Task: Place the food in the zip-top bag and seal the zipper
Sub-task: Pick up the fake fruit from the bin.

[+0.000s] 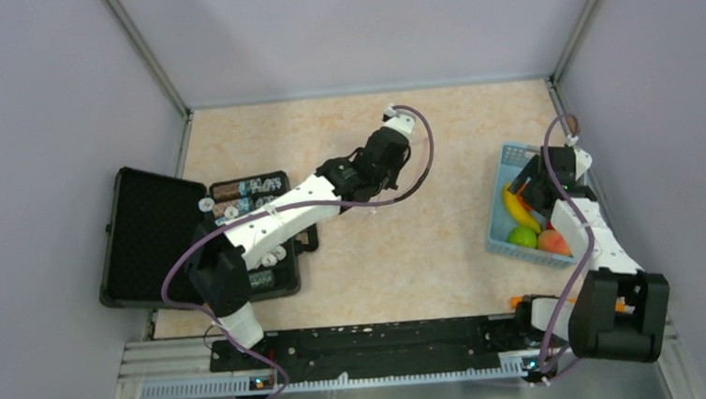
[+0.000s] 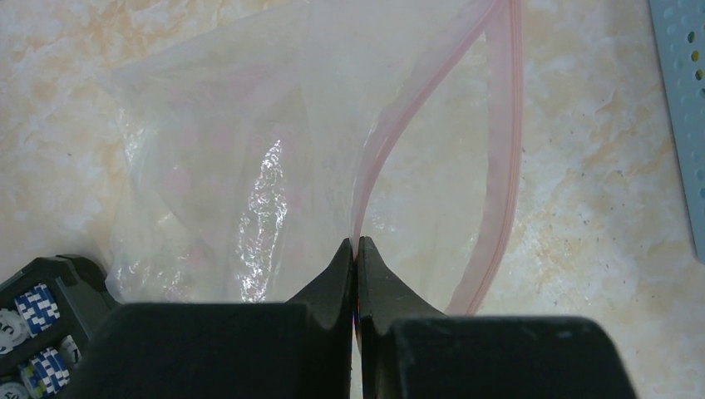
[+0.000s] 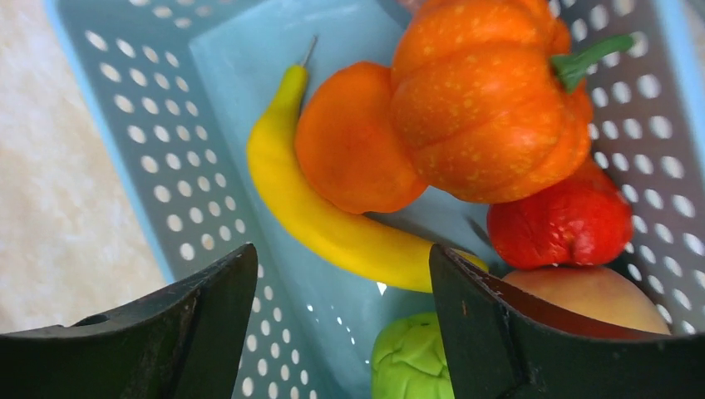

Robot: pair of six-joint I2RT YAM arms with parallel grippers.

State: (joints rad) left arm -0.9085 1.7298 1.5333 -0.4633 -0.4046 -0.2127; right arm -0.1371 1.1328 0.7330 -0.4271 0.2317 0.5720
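Note:
The clear zip-top bag (image 2: 249,166) hangs crinkled from my left gripper above the beige tabletop, its mouth gaping. My left gripper (image 2: 357,243) is shut on the near lip of the pinkish-red zipper (image 2: 499,166), while the far lip curves away to the right. In the right wrist view my right gripper (image 3: 342,253) hangs open just above the food in the basket: a yellow banana (image 3: 332,224), an orange piece (image 3: 349,150), an orange pumpkin (image 3: 490,100), a red piece (image 3: 565,220), a peach (image 3: 590,295) and a green piece (image 3: 411,357). Nothing is between its fingers.
The light-blue basket (image 1: 506,165) stands at the right side of the table, under my right arm. An open black case (image 1: 150,237) with round tokens lies at the left, under the left arm. Walls close in the table on three sides.

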